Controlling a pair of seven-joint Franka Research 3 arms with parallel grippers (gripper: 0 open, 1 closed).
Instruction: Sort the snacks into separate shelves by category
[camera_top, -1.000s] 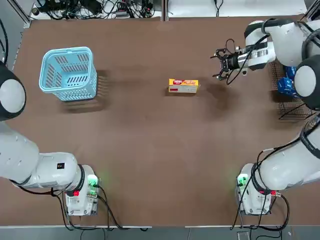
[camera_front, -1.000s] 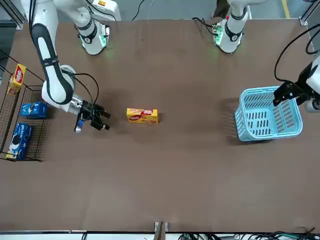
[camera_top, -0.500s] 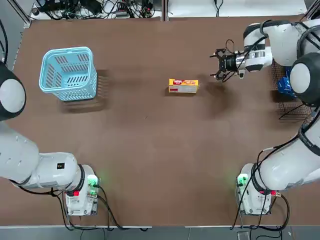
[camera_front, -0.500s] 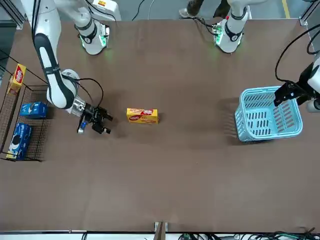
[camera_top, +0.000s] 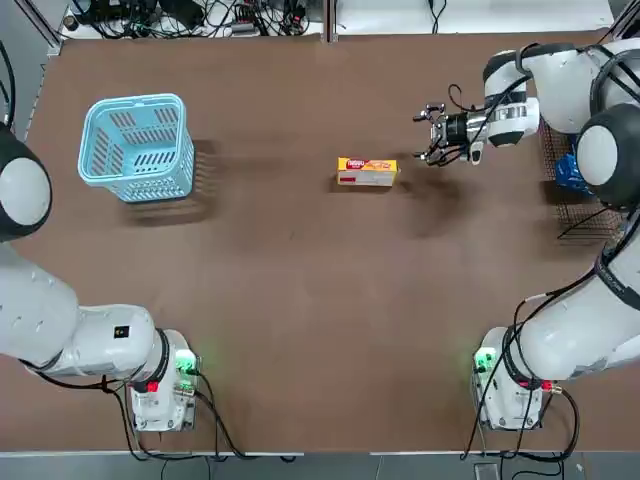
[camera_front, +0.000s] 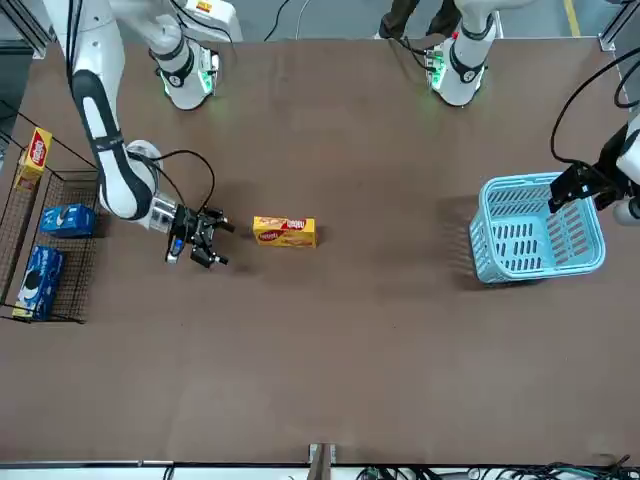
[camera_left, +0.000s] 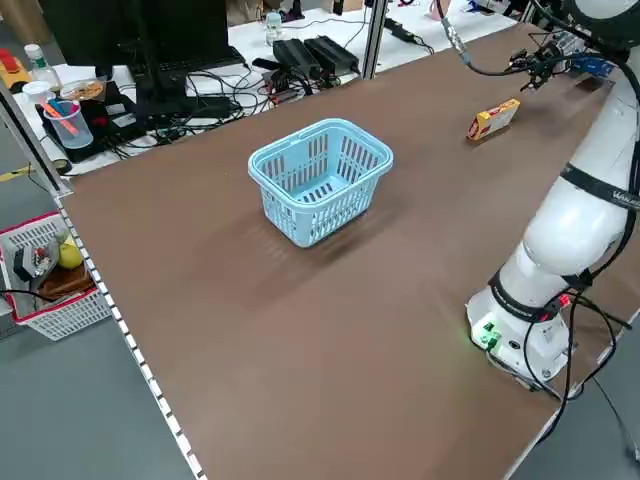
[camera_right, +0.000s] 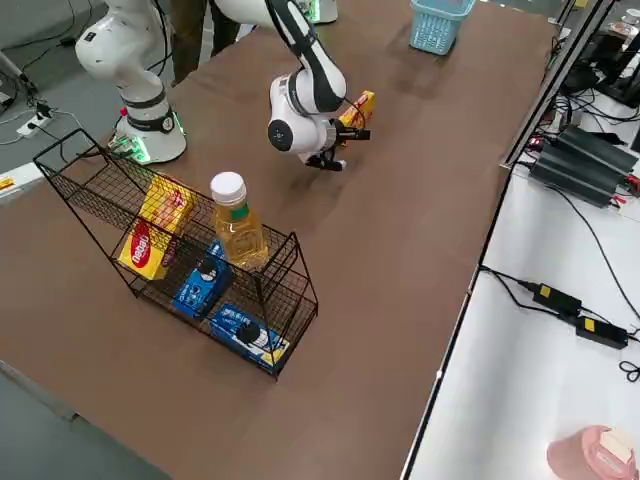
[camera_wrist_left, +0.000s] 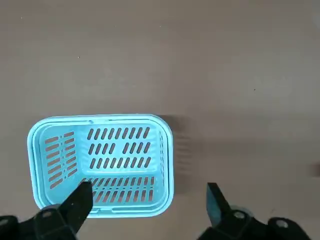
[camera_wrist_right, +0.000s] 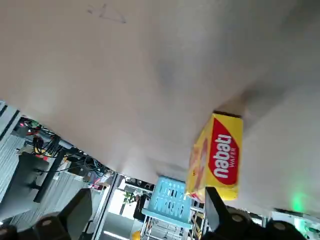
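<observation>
Most of the sorting looks done, I'd say. Over at the right edge of the worktop (camera_top: 300, 300) stands the black wire rack (camera_right: 100, 185): two glossy blue packets (camera_right: 200, 287) lie on its lower tier and one yellow box sits on the level above. A capped bottle (camera_right: 238, 225) of amber liquid stands in the rack too.

One snack is left out: a yellow box (camera_top: 367, 171) lying alone mid-worktop, well apart from the rack. Its red logo reads "nabati", with "WAFER" underneath, clear in the right wrist view.

The right tool (camera_top: 432, 134) hangs just beside that box on its right, fingers spread wide, holding nothing. So the pick is not yet made; my guess is one grasp and one carry to the upper tier remain.

Farther left, the left tool (camera_wrist_left: 145, 205) hovers wide and empty above the light blue basket (camera_top: 135, 146), idle.
</observation>
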